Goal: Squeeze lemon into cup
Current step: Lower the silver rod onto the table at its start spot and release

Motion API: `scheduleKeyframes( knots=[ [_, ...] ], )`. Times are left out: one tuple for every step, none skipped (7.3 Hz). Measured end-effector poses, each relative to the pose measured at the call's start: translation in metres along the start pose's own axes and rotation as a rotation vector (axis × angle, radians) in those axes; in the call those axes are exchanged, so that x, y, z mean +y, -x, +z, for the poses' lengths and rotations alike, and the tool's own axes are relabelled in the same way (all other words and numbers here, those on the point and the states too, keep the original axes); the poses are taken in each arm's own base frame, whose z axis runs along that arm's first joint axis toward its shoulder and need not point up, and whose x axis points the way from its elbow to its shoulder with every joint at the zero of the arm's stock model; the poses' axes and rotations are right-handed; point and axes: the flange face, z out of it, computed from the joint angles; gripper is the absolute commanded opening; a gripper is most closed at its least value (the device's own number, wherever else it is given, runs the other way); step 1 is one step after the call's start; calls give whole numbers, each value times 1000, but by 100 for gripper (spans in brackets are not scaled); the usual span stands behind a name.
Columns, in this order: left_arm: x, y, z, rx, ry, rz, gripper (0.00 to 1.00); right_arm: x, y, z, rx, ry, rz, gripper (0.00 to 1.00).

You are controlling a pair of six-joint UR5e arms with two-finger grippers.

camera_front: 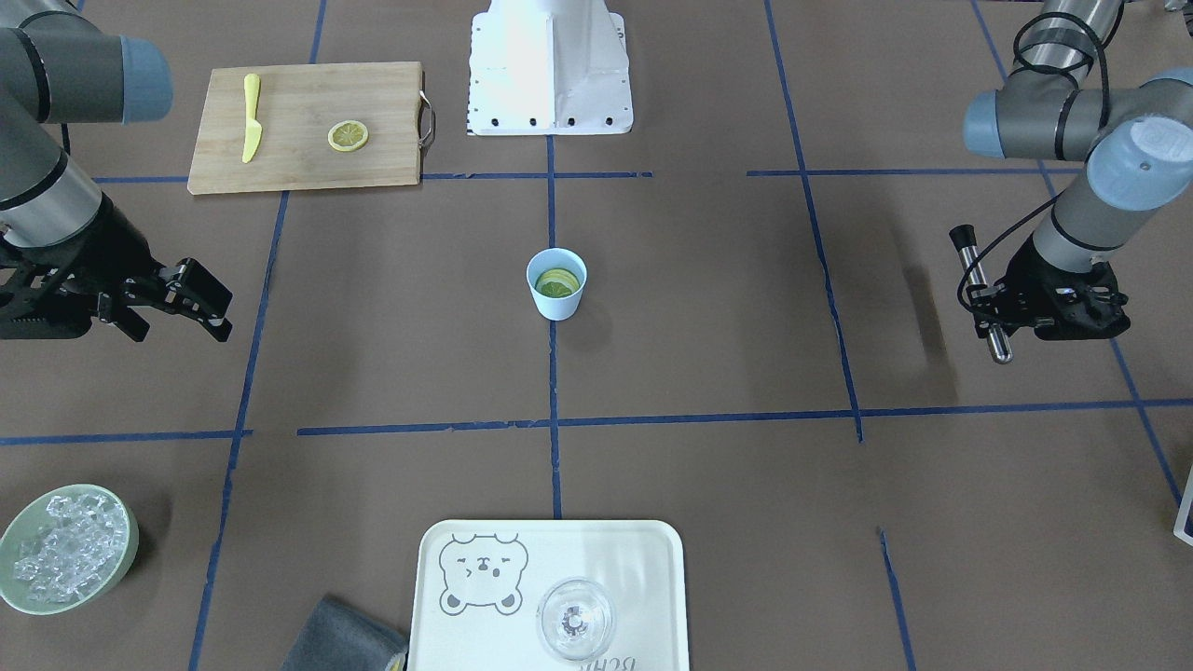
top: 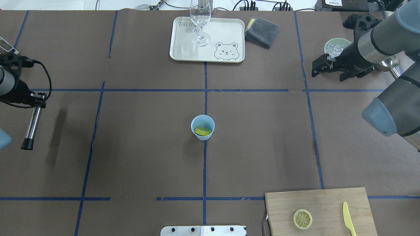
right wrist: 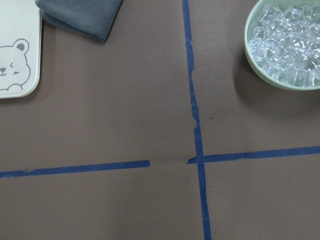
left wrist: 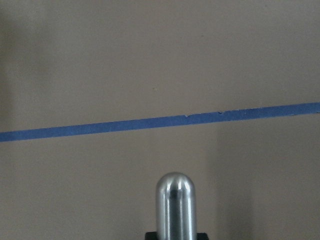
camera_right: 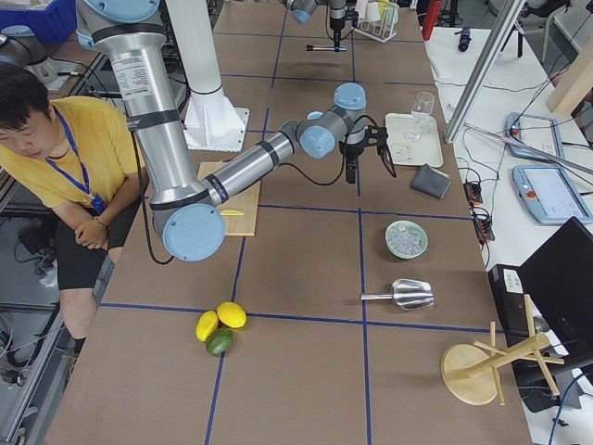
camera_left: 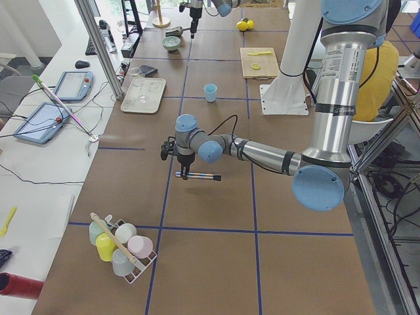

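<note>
Jaws of the right gripper (camera_front: 224,315) stand apart over the bench's right side, those of the left gripper (camera_front: 990,315) clamp a steel rod (camera_front: 969,266), and the lemon (camera_front: 557,283) lies inside the cup (camera_front: 556,306) at mid-bench.

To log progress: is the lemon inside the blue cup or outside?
Inside: the lemon lies within the upright cup, below its rim.
</note>
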Motion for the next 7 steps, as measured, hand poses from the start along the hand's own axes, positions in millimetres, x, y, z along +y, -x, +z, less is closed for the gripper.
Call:
scheduleKeyframes(
  knots=[
    [0, -2, 6, 18, 34, -8, 0, 0, 0, 0, 0, 0, 0, 100],
    [-2, -6, 11, 28, 51, -13, 0, 0, 0, 0, 0, 0, 0, 100],
    [-7, -13, 14, 34, 57, -19, 0, 0, 0, 1, 1, 0, 1, 100],
    [-9, -18, 17, 35, 60, -21, 0, -1, -1, 1, 1, 1, 2, 100],
    [-9, -24, 22, 35, 66, -16, 0, 0, -1, 2, 2, 2, 2, 100],
    [-7, -30, 28, 32, 76, -7, 0, 0, -1, 2, 3, 2, 2, 100],
    [-4, -33, 34, 29, 86, 2, 0, 0, -1, 3, 3, 3, 3, 100]
  ],
)
